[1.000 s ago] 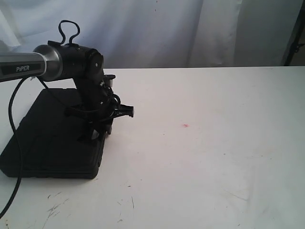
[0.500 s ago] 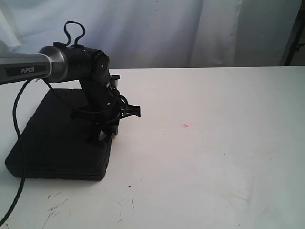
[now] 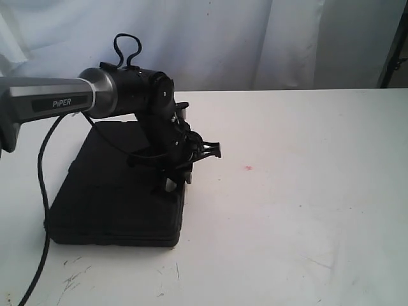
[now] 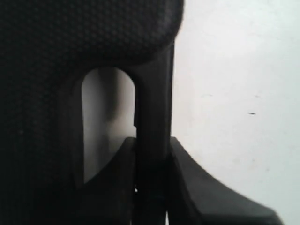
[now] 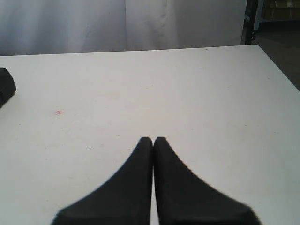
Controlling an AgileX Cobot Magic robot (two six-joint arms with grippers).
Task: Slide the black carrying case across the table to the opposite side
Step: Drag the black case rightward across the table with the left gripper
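White table (image 3: 306,210); left tool (image 4: 152,159) around case (image 3: 108,191) handle

Your left gripper (image 3: 171,183) stands at the handle edge of the case (image 3: 108,197). The handle bar (image 4: 154,108) is between its fingers (image 4: 197,187), and one finger is inside the slot (image 4: 108,117). The case lies on the table (image 3: 299,229) and stretches from this gripper toward the exterior view's left. The pink spot (image 3: 248,167) lies on the gripper's other side, apart. Your right gripper (image 5: 153,139) is above the table, with the spot well ahead of it.
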